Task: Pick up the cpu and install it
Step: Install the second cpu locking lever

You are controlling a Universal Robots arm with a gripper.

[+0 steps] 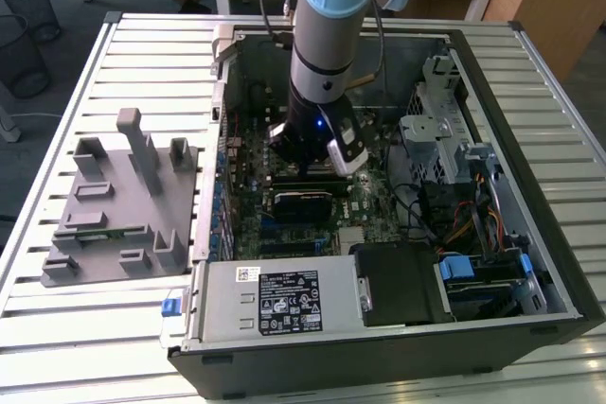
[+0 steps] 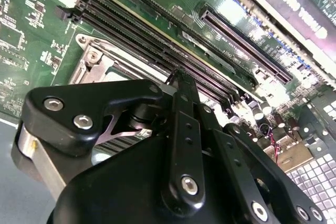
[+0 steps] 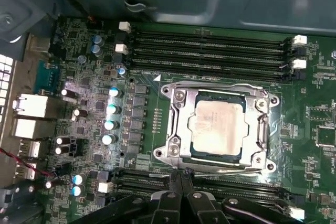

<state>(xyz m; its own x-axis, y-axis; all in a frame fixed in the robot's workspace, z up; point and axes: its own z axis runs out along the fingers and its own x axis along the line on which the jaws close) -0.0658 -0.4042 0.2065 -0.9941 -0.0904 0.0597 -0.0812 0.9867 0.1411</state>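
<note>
Resting in socket frame (image 3: 219, 128): cpu (image 3: 218, 127)

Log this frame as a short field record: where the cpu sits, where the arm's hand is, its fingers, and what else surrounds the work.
cpu: lying flat inside the socket frame, silvery top up
hand: lowered into the open computer case, just beside the socket's edge, fingertips together
fingers: shut, holding nothing
contact: the hand is apart from the cpu
memory slots: long black rows on both sides of the socket
grey fixture: on the slatted table at the exterior view's left of the case
</note>
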